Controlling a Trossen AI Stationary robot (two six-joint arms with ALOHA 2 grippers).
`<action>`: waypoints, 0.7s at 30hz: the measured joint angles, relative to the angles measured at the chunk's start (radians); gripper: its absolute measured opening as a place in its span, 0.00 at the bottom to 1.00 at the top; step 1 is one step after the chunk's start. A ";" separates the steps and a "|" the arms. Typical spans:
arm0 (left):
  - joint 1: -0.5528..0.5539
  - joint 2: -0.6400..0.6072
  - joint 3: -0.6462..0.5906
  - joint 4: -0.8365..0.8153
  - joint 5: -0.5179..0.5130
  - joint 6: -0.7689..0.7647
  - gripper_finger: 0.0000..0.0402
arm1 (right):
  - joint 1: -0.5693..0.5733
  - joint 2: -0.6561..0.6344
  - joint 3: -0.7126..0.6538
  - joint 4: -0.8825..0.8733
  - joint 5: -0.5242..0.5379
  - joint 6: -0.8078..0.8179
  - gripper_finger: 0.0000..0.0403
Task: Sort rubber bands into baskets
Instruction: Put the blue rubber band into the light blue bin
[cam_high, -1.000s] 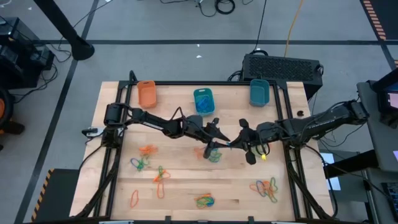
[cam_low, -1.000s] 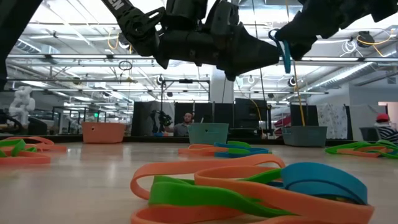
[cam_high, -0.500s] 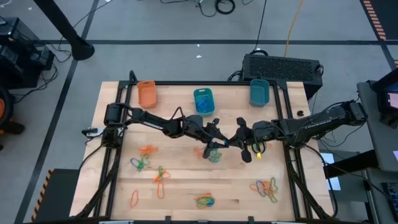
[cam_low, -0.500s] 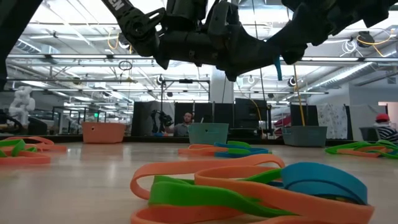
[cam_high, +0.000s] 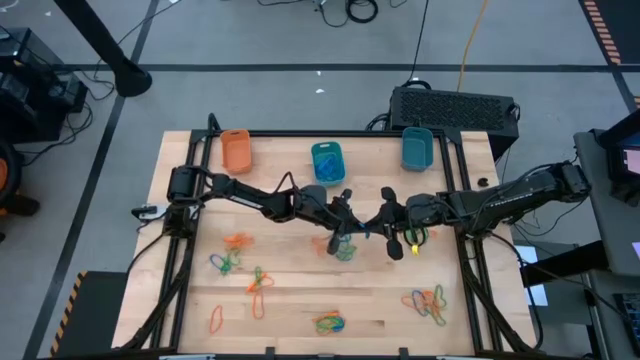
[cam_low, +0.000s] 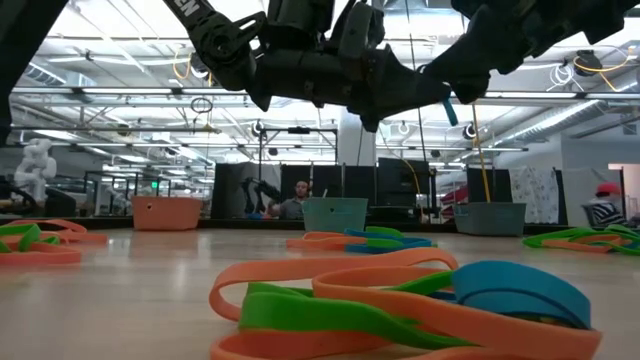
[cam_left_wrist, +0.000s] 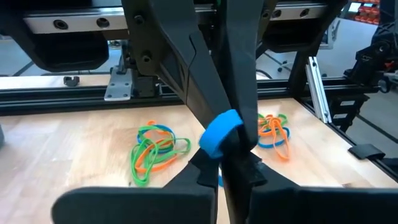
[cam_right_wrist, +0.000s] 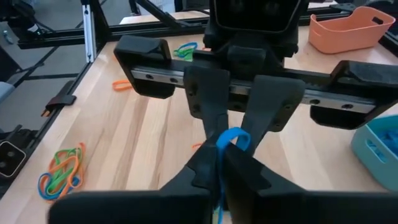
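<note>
At centre frame in the high view, the left gripper and the right gripper meet tip to tip above the bench. A blue rubber band is pinched between them: the left wrist view shows the left gripper clenched on it with the right gripper's fingers also closed on the same loop; the right wrist view confirms this.

Change noted: one second ago the left gripper stood spread and the band hung from the right gripper alone, further right; now both clamp it.

The orange basket and two teal baskets sit along the upper edge of the bench. Loose rubber bands lie in clusters: below the grippers, at lower left, lower centre and lower right.
</note>
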 joint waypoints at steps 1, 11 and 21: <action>0.000 0.000 0.000 -0.001 -0.003 0.000 0.02 | 0.000 0.000 0.000 0.000 0.000 0.004 0.07; 0.028 -0.009 0.000 -0.090 -0.043 -0.001 0.01 | 0.000 -0.003 0.000 -0.113 0.006 -0.011 0.32; 0.136 -0.140 0.002 -0.367 -0.185 0.000 0.00 | -0.008 -0.015 -0.001 -0.263 0.235 0.004 0.41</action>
